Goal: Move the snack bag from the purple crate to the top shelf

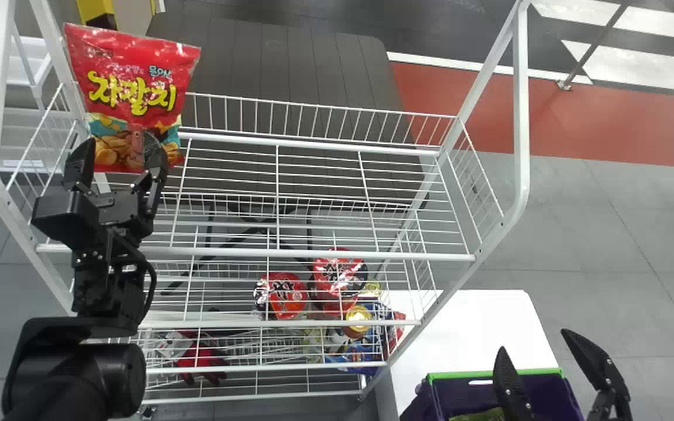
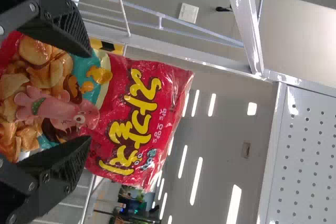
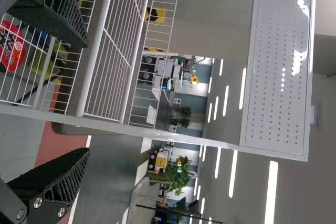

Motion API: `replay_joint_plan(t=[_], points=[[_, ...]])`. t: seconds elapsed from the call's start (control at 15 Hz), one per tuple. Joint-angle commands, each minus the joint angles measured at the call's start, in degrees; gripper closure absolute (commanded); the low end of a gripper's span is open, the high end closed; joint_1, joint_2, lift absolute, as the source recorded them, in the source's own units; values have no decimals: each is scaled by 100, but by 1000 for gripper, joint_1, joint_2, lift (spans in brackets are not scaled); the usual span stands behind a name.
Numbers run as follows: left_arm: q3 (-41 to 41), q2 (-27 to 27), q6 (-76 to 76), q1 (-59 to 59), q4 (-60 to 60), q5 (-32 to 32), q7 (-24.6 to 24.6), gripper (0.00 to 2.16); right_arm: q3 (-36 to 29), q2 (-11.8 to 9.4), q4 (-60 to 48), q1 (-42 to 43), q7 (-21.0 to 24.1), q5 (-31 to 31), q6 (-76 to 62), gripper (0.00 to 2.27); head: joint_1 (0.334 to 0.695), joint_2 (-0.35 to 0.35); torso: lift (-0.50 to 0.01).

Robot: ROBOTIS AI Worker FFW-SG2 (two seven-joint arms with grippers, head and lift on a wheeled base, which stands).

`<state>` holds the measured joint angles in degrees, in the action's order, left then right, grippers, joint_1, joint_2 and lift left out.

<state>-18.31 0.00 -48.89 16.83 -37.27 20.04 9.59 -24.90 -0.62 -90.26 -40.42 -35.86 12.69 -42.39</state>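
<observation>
"Jaws first, quick. Left?"

"Left gripper (image 1: 117,138): jaws spread wide, released, in front of the snack bag's (image 1: 132,76) lower part. Left wrist view matches, gap between them, bag showing across it. Whether either side touches the bag, can't tell."

"Right?"

"Right gripper (image 1: 533,340): jaws apart too, nothing in them. Over by the purple crate (image 1: 445,390), one side overlapping it in the head view, the other out past its right side."

"OK, bag. Where?"

"Top shelf (image 1: 313,254), left end, near the back post. Roughly upright, printed front toward the robot, top edge above the back rail (image 1: 313,108). Mostly red, yellow lettering, chips pictured low down."

"Is its weight on the wire?"

"Can't tell, left gripper covers that bit."

"Moving out. Under the top shelf?"

"Lower tiers, through the wire: two red-topped tubs (image 1: 287,295) (image 1: 338,275) near each other, a gold-lidded jar (image 1: 358,319) just beside, blue packet (image 1: 360,354) near that. Further left, something red and black (image 1: 202,359), can't name it."

"Crate side?"

"Green rim, sits on the white bench (image 1: 471,327), right of the rack. Greenish packet (image 1: 480,416) inside, cut by the bottom edge. Next."
</observation>
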Motion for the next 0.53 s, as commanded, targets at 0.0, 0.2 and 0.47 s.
replay_joint_plan(t=[0.0, 0.2, 0.47], points=[[12, -15, -107, -13, -26, -9, 26, 191, 3, 67, 0, 51, 0, -29, 87, 113, 695, -210, 0], [-41, -15, 473, -664, -1266, -184, 202, 161, 3, 67, -97, 87, 9, -47, 333, 117, 695, -207, 0], [205, 176, 2530, -2087, -4307, -835, 430, 161, -23, 67, -897, 87, 62, -170, 1106, 120, 695, -261, 0]])
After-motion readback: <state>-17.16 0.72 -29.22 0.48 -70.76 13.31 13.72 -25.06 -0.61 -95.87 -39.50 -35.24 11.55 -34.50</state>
